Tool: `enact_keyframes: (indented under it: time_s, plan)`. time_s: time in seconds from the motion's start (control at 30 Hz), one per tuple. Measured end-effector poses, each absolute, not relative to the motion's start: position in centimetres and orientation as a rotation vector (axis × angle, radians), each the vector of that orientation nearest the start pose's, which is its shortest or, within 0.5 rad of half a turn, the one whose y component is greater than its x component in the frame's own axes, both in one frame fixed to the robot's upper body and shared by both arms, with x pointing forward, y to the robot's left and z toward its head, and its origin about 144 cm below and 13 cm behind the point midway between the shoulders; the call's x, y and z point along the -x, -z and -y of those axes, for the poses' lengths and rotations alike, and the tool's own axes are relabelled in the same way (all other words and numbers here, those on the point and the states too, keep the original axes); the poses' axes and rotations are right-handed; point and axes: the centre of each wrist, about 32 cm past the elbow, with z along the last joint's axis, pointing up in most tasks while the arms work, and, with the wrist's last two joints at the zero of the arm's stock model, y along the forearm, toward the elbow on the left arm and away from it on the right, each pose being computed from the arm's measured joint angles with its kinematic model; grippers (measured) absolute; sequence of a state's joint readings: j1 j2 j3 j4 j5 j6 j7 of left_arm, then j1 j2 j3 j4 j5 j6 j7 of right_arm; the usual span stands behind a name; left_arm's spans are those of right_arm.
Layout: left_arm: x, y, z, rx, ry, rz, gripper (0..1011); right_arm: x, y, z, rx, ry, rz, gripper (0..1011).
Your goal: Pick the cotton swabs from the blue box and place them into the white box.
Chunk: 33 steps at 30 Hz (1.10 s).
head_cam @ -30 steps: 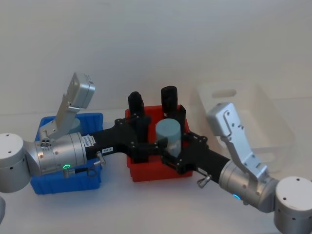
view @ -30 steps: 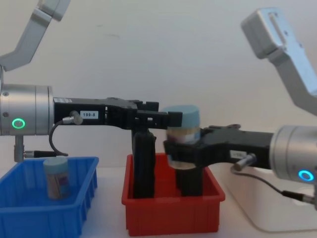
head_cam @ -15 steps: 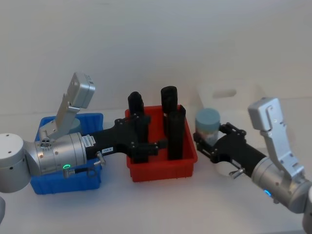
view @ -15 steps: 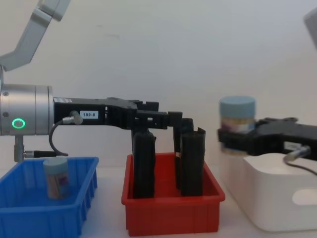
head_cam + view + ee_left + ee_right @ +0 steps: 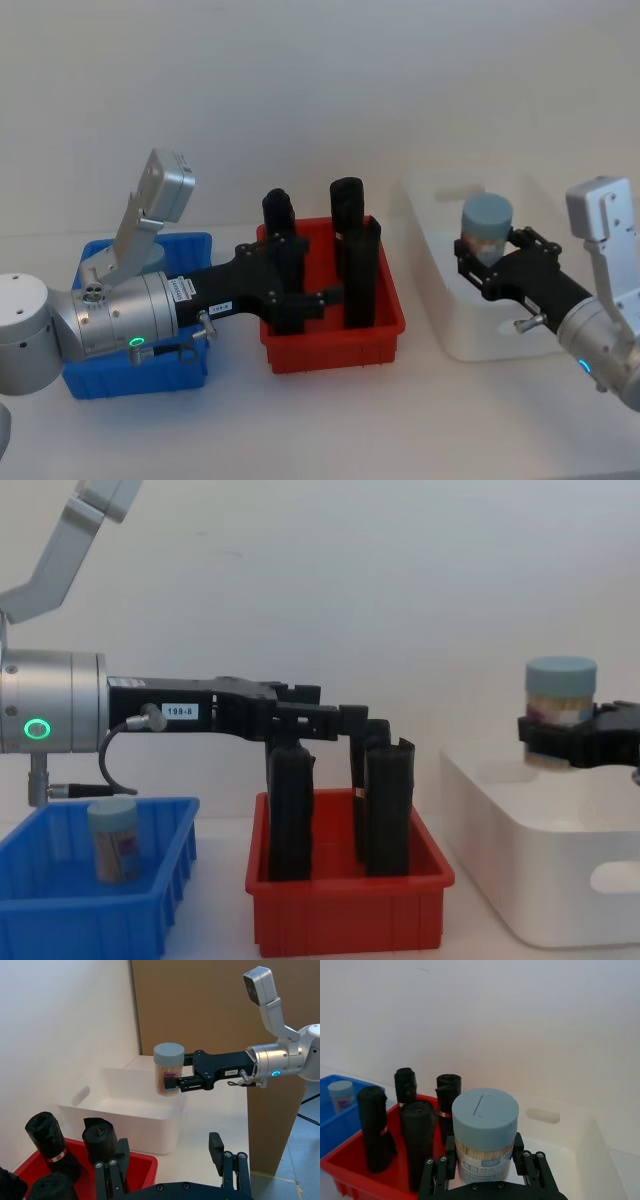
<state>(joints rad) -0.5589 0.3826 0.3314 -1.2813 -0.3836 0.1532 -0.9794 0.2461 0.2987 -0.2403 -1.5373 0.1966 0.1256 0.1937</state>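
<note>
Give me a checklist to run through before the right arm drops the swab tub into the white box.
1. Right gripper shut on the tub: ok.
2. Tub upright: ok.
3. Tub over the white box: ok, in the head and chest views.
4. Tub low enough for a gentle release: probably not ok, its base sits above the rim.
5. Left gripper out of the way: ok, open over the red bin.
6. Blue box emptied: not ok, a second tub stands in it.
</note>
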Motion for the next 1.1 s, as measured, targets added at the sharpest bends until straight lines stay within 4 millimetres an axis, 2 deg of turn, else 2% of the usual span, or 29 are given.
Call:
enact_keyframes:
  time_s: [0.43,0.9,0.97,1.1]
  plan:
    - [-59.4,-125.8,-27.9,-0.104,-0.423,0.048,1004,-54.5,-119.7,25.5,0.113,1.239,0.076,641]
    - [-59.4,-125.8,-27.9,-0.104,-0.423,0.048,1004,-57.0,-118.0,25.6,0.148,1.209,0.006,642]
    - [-59.4,-125.8,-27.9,-0.104,-0.423,0.048,1004,-57.4,-117.7,25.6,0.154,1.203,-0.003,662]
    - [-59.4,-125.8,-27.9,-0.104,-0.423,0.048,1004,-57.8,-117.4,25.5,0.163,1.197,-0.013,783]
